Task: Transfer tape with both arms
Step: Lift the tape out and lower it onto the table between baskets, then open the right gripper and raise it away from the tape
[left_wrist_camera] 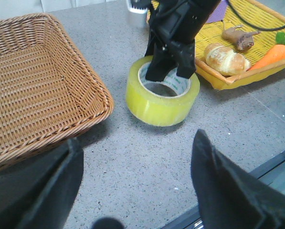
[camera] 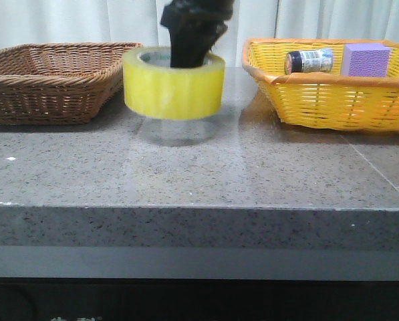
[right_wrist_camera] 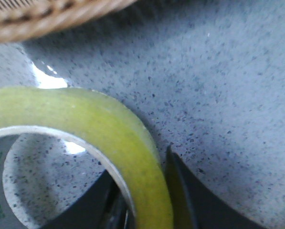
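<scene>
The right gripper [left_wrist_camera: 168, 71] is cut off at the top of the front view, so only its dark lower part shows, reaching down into the core of the tape [camera: 174, 85]; the arm above it is out of frame. In the right wrist view the fingers [right_wrist_camera: 180, 191] are mostly hidden by the roll's wall, one dark finger showing outside the yellow band and another dark shape inside the core, so the gripper is clamped across the wall of the tape. The roll lies with its axis upright and its open hole facing up (the pale printed core is readable only as blurred green marks), and in the front view it hangs clear of the table [camera: 199, 180], with its faint reflection on the stone beneath. The left gripper [left_wrist_camera: 137, 186] has its two fingers spread wide apart with nothing between them; only their blurred tips show at the edge of its wrist view, and the tape sits ahead of them, well apart. A brown basket [camera: 49, 80] lies to one side of the held roll and a yellow basket [camera: 333, 100] to the other, holding a bottle [camera: 309, 61], a purple block [camera: 365, 60], a bread roll [left_wrist_camera: 226, 57], a carrot [left_wrist_camera: 271, 56] and a small brown thing too indistinct to name.
</scene>
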You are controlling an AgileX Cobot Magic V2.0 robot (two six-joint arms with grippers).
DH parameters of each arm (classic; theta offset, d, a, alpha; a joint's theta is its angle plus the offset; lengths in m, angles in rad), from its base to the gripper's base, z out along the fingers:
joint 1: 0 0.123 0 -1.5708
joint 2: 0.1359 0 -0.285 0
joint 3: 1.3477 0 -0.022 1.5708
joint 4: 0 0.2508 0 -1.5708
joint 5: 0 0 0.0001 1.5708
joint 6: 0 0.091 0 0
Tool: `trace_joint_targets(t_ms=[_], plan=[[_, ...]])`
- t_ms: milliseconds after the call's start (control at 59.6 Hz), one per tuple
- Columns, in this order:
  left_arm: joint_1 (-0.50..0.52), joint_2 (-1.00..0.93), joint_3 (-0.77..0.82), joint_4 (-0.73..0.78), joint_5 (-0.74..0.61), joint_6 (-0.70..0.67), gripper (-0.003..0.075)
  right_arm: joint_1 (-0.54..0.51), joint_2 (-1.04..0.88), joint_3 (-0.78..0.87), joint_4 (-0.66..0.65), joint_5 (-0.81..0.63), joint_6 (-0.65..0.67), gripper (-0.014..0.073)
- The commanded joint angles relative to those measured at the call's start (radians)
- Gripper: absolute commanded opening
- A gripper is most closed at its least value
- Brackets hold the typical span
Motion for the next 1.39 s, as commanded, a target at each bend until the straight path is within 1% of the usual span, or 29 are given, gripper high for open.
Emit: trace_joint_targets(t_ms=[0,151,201,252,353,436,520,739,823,856,991,1041,1125,1226,1293,1377], plan=[[-0.007,0.001,-0.035,-0.008,-0.074,-0.002,0.0481,-0.001,-0.053,-0.026,0.017,-0.02,-0.012,0.0057],[-0.007,0.001,-0.035,-0.008,-0.074,-0.002,0.0481,-0.001,-0.028,-0.026,0.015,-0.014,-0.012,0.0061],[-0.007,0.001,-0.035,-0.008,-0.074,-0.002,0.0481,-0.001,-0.026,-0.026,0.015,-0.014,-0.012,0.0074],[-0.007,0.001,-0.035,-0.008,-0.074,-0.002,0.0481,-0.001,-0.024,-0.026,0.016,-0.014,-0.012,0.0114],[-0.007,0.001,-0.035,-0.008,-0.074,-0.002,0.0481,-0.001,-0.027,-0.026,0.015,-0.016,-0.012,0.026],[-0.007,0.001,-0.035,-0.008,-0.074,-0.002,0.0481,-0.001,-0.03,-0.026,0.015,-0.01,-0.011,0.0353],[-0.007,0.001,-0.035,-0.008,-0.074,-0.002,0.0481,-0.001,-0.037,-0.037,0.017,0.014,-0.006,0.0399],[-0.007,0.001,-0.035,-0.008,-0.074,-0.002,0.0481,-0.003,-0.1,-0.089,0.015,0.056,0.089,0.04],[-0.007,0.001,-0.035,-0.008,-0.074,-0.002,0.0481,-0.004,-0.143,-0.103,0.015,0.054,0.159,0.0393],[-0.007,0.001,-0.035,-0.008,-0.074,-0.002,0.0481,-0.004,-0.16,-0.107,0.015,0.054,0.199,0.0393],[-0.007,0.001,-0.035,-0.008,-0.074,-0.002,0.0481,-0.005,-0.257,-0.108,0.002,0.053,0.447,0.0393],[-0.007,0.001,-0.035,-0.008,-0.074,-0.002,0.0481,-0.005,-0.295,-0.107,-0.013,0.052,0.513,0.0393],[-0.007,0.001,-0.035,-0.008,-0.074,-0.002,0.0481,-0.005,-0.355,-0.095,-0.024,0.05,0.568,0.0393],[-0.007,0.001,-0.035,-0.008,-0.074,-0.002,0.0481,-0.005,-0.437,-0.037,-0.024,0.036,0.602,0.0393],[-0.007,0.001,-0.035,-0.008,-0.074,-0.002,0.0481,-0.005,-0.498,0.036,-0.023,0.009,0.619,0.0393],[-0.007,0.001,-0.035,-0.008,-0.074,-0.002,0.0481,-0.005,-0.592,0.169,-0.02,-0.071,0.626,0.0393]])
